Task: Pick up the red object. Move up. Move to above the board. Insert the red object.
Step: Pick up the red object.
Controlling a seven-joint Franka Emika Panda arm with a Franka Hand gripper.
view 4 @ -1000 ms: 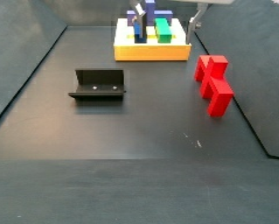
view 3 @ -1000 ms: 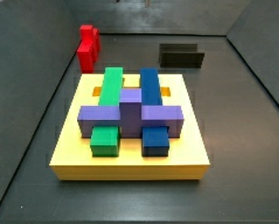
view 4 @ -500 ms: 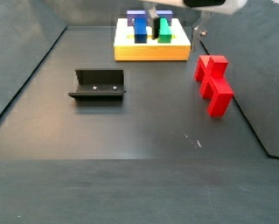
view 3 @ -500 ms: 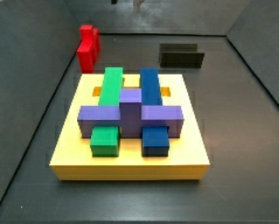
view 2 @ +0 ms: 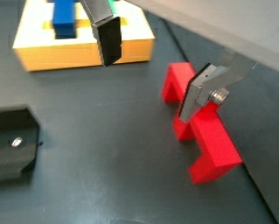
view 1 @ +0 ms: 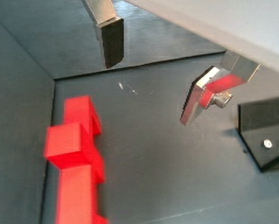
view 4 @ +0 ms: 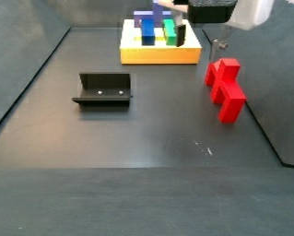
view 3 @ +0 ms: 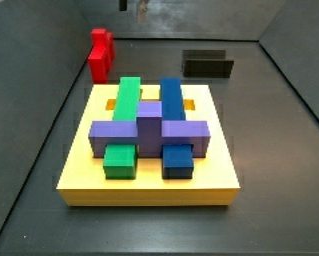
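The red object (view 4: pixel 226 88) lies on the dark floor near the side wall, free of the gripper; it also shows in a side view (view 3: pixel 100 52) and in both wrist views (view 1: pixel 73 162) (view 2: pixel 202 131). The yellow board (view 3: pixel 148 185) carries green, blue and purple blocks and also shows in a side view (view 4: pixel 159 55) and a wrist view (view 2: pixel 59 54). My gripper (view 2: pixel 148 87) hangs open and empty above the floor between the board and the red object, with one finger over the red object's edge. It also shows in a wrist view (view 1: pixel 153 83) and high in both side views (view 4: pixel 217 29) (view 3: pixel 132 6).
The dark fixture (view 4: pixel 105 89) stands on the floor away from the red object; it also shows in a side view (view 3: pixel 207 64) and in both wrist views (view 1: pixel 268 131) (view 2: pixel 7 144). Dark walls enclose the floor, and the red object lies close to one.
The gripper has moved from near the board's far edge toward the red object and has come further into view. The red object and the board have not moved.
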